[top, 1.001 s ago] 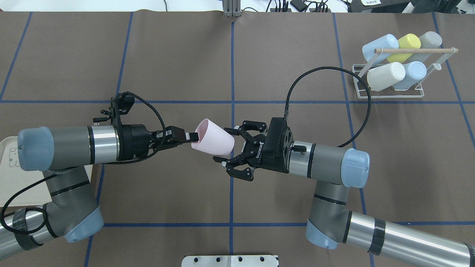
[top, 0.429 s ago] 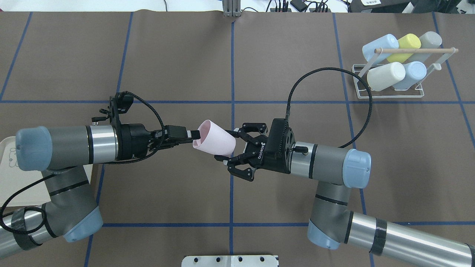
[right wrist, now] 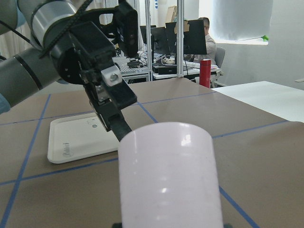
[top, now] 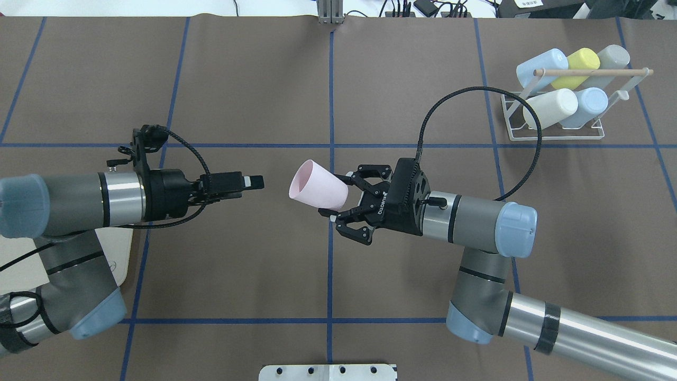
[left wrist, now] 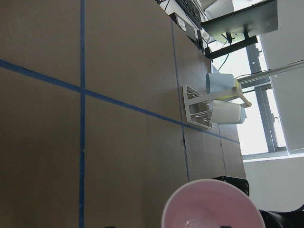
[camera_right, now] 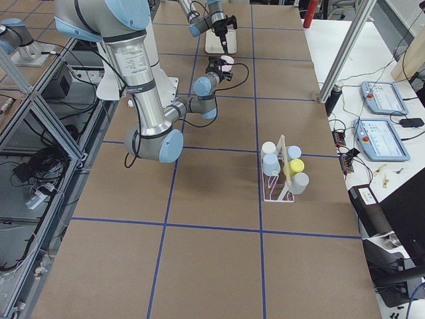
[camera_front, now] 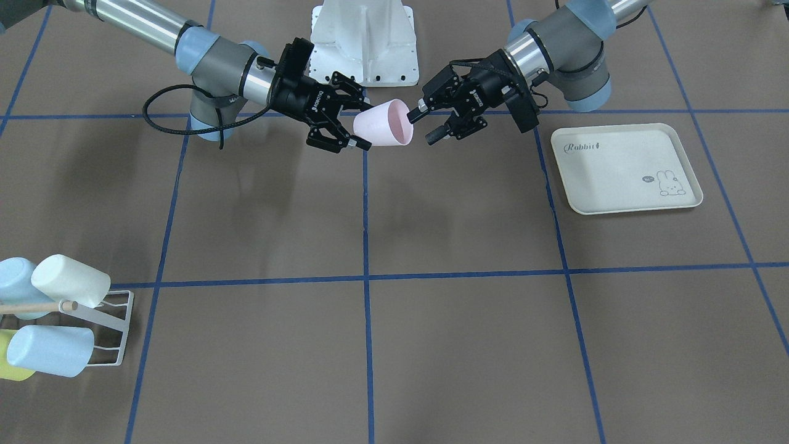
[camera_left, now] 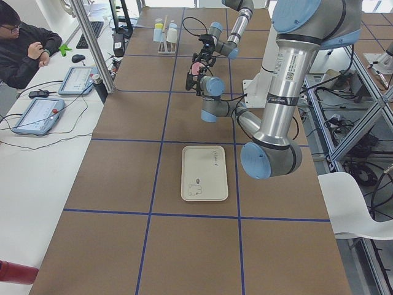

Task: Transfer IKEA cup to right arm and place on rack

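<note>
Black right gripper [top: 338, 193] clamped on the closed end of the pink IKEA cup [top: 319, 186], sideways mid-table, mouth toward nine o'clock, likely to leave the rim free for hanging. Opposite, at nine o'clock, left gripper [camera_front: 425, 125] apart from it, jaws spread and empty. At two o'clock, rack [top: 550, 136] with five cups [top: 550, 108] aboard, little room left, braided cable [top: 476, 98] arching that way.

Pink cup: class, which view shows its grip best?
Overhead exterior: the pink cup lies sideways, its base in the right pincer, clear of the left pincer. Front view agrees; side views show it tiny; wrist views crop it.
</note>
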Controlling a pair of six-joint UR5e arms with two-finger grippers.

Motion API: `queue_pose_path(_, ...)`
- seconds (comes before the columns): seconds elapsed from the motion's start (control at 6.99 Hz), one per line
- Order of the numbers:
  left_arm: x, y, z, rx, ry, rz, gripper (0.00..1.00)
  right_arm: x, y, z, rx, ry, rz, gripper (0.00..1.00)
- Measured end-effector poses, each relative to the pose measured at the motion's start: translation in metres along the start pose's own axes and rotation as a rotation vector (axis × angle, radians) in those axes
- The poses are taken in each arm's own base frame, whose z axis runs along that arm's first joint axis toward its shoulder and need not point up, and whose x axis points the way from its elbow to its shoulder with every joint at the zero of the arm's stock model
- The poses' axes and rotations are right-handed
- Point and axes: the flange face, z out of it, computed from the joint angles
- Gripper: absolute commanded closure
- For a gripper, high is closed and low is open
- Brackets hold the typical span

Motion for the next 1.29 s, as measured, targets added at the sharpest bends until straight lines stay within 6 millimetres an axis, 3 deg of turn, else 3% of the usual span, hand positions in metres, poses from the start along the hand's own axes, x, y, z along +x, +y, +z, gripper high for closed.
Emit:
queue_pose_path(0.14,-0.031,-0.009,-0.025,0.010,-0.066,0.084,0.00,0.026,0.005,-0.003,-0.086,0.063,-0.008,0.69)
queue_pose_path(0.43,-0.087,-0.039,-0.093,0.005,-0.190,0.252,0.00,0.083,0.005,-0.018,-0.298,0.211,-0.059,0.70)
queue_pose_path(0.72,-0.140,-0.075,-0.190,-0.026,-0.314,0.469,0.00,0.110,-0.035,-0.054,-0.578,0.323,-0.193,0.70)
queue_pose_path(1.0,-0.185,-0.104,-0.280,-0.041,-0.433,0.653,0.00,0.111,-0.083,-0.115,-0.896,0.377,-0.334,0.70)
queue_pose_path(1.14,-0.199,-0.112,-0.309,-0.049,-0.477,0.705,0.00,0.111,-0.087,-0.152,-1.037,0.399,-0.410,0.70)
queue_pose_path(1.29,-0.207,-0.113,-0.326,-0.053,-0.502,0.726,0.00,0.114,-0.079,-0.192,-1.173,0.415,-0.499,0.70)
